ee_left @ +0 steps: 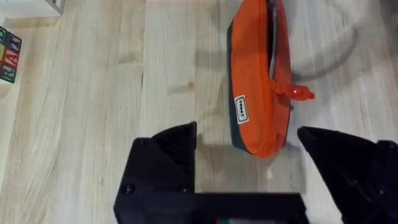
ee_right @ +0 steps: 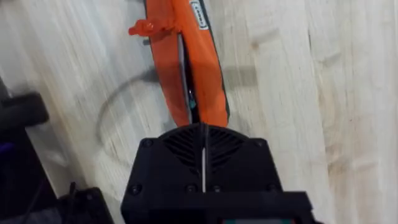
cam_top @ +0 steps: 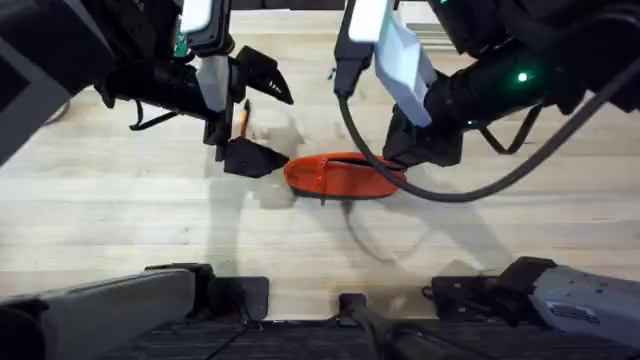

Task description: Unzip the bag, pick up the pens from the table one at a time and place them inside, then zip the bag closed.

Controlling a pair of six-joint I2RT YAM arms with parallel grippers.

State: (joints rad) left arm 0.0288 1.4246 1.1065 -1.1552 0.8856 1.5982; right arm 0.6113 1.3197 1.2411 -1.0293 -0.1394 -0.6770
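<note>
Tabletop (cam_top: 120,190) holds bag (cam_top: 340,178) beside left claw (cam_top: 252,120).

small white label (ee_left: 241,109) sewn on the side of the orange bag (ee_left: 258,81), lettering too small to read; coloured letter blocks (ee_left: 9,56) at nine o'clock, characters unclear.

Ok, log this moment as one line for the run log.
bag: on table, zipper partly open | left gripper: open, empty, at bag's end | right gripper: shut, empty, above bag's other end | pen: by left arm
</note>
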